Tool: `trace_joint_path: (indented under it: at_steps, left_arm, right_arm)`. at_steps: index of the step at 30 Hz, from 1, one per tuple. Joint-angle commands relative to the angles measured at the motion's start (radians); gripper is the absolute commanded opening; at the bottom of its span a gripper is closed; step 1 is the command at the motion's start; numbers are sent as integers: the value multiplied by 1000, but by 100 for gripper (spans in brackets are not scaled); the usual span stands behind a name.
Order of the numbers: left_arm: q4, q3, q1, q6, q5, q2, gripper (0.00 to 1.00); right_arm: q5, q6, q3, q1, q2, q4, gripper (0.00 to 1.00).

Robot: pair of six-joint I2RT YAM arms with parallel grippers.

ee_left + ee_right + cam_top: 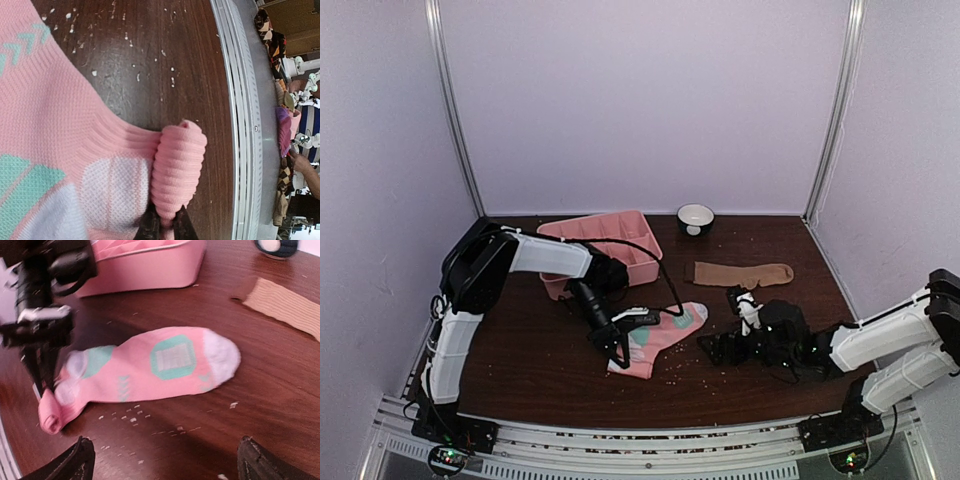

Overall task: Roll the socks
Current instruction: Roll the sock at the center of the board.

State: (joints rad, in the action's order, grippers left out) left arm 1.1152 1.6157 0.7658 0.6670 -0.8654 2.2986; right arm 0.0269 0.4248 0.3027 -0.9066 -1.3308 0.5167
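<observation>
The pink sock [660, 335] with teal and white patches lies flat at mid-table, toe to the right. Its cuff end is curled into a small roll [177, 160]. My left gripper [167, 222] is shut on that rolled cuff, pinching it from the near end [44, 390]. The tan-brown sock [745, 272] lies flat farther back right [287, 305], untouched. My right gripper [167, 460] stands wide open just right of the pink sock's toe [220, 355], low over the table with nothing between its fingers [80, 460].
A pink compartmented tray [605, 245] stands at the back left, behind the left arm. A small dark bowl [695, 218] with a white inside sits at the back centre. Pale crumbs speckle the wood. The table's metal front rail [245, 125] runs close to the rolled cuff.
</observation>
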Motion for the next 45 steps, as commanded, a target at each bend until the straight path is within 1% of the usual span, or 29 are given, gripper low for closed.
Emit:
trace_joint_path:
  at_steps: [1,2,4,6,9,11,14,17,22,23,25,26,27,30,35,41,42,45]
  left_arm:
    - [-71,-4,7,-106,210,41,0]
    - [-77,-2,12,-114,232,42,0]
    - [-82,2,24,-129,269,46,0]
    - [-81,5,36,-138,291,51,0]
    - [-81,12,51,-143,307,59,0]
    - [-70,20,55,-138,311,66,0]
    - [-60,27,55,-130,319,81,0]
    - [-49,33,55,-123,314,91,0]
    - [-31,36,55,-93,291,98,0]
    - [-25,37,55,-87,286,98,0]
    - [-19,38,55,-74,278,98,0]
    - [-19,38,55,-69,277,99,0]
    - [-18,39,55,-68,278,98,0]
    - [-16,45,55,-62,272,96,0]
    - [22,61,55,-12,209,94,0]
    - [76,86,55,48,192,98,4]
    - [88,94,55,52,193,102,7]
    - [98,99,51,62,199,88,23]
  right_arm:
    - [23,-254,-25,-168,-38,110,100]
    - [20,-295,-31,-199,-53,141,99]
    - [34,-376,-19,-256,-79,157,93]
    - [55,-452,29,-301,-113,121,88]
    - [73,-565,154,-346,-188,28,79]
    - [80,-631,223,-360,-241,-15,73]
    - [63,-701,312,-367,-314,-56,66]
    - [41,-747,390,-367,-389,-100,60]
    - [31,-786,460,-360,-474,-137,46]
    - [30,-787,471,-355,-487,-145,42]
    - [52,-770,483,-338,-510,-138,29]
    - [57,-757,490,-323,-517,-136,25]
    - [42,-743,495,-311,-521,-141,22]
    - [19,-716,488,-295,-524,-142,21]
    - [-13,-682,479,-295,-548,-178,25]
    - [-83,-597,438,-281,-588,-163,26]
    - [-98,-588,437,-277,-596,-172,24]
    - [-146,-546,426,-259,-620,-176,15]
